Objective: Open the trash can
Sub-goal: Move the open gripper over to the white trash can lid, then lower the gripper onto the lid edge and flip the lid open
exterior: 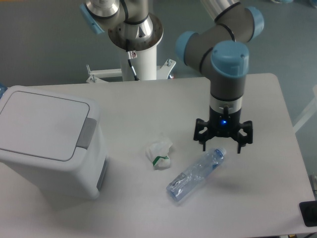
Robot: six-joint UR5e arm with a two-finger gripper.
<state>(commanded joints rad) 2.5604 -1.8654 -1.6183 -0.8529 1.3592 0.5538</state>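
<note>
Claw (223, 147) hangs spread above the bottle (196, 174), apparently not touching; heading to the shut trash can (47, 141), it could knock it.

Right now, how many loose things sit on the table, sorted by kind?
Trash can, white, lid shut: 1
Crumpled white paper wad: 1
Clear plastic bottle, lying on its side: 1
Total: 3
The hand hangs open above the bottle's cap end, holding nothing.
</note>
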